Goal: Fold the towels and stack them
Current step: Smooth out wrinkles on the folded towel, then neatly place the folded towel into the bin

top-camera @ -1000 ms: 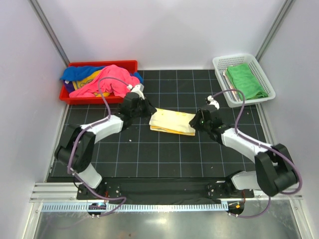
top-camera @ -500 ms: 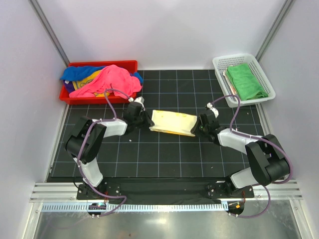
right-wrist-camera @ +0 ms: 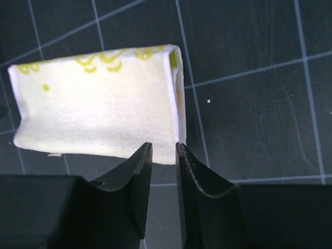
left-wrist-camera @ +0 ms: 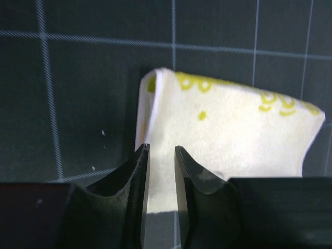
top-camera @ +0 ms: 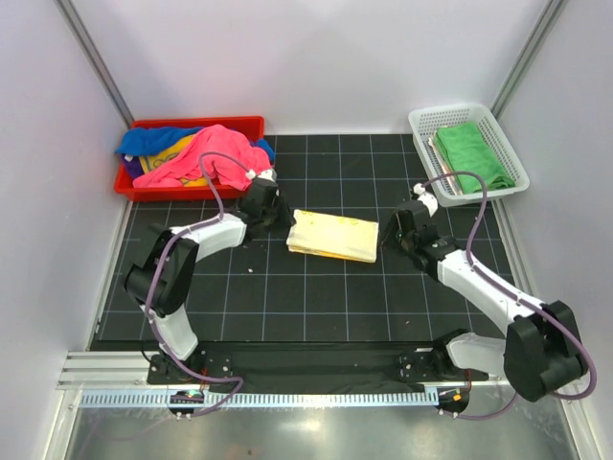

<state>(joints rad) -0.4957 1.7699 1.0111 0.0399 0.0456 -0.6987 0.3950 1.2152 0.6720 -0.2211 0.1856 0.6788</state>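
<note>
A folded pale yellow towel (top-camera: 332, 236) with yellow print lies flat on the black grid mat, also seen in the left wrist view (left-wrist-camera: 228, 135) and the right wrist view (right-wrist-camera: 98, 109). My left gripper (top-camera: 285, 218) hovers over the towel's left end. Its jaws (left-wrist-camera: 161, 148) stand a narrow gap apart with nothing between them. My right gripper (top-camera: 387, 237) hovers at the towel's right end, jaws (right-wrist-camera: 164, 145) likewise slightly open and empty. A pink towel (top-camera: 215, 153) and a blue towel (top-camera: 144, 141) lie heaped in the red tray. A green towel (top-camera: 469, 153) lies folded in the basket.
The red tray (top-camera: 144, 189) stands at the back left, just behind my left wrist. The white mesh basket (top-camera: 514, 163) stands at the back right. Grey walls close in both sides and the back of the mat.
Both grippers have let go of the yellow towel's ends and opened a little. The towel now lies flat and folded on the mat.
</note>
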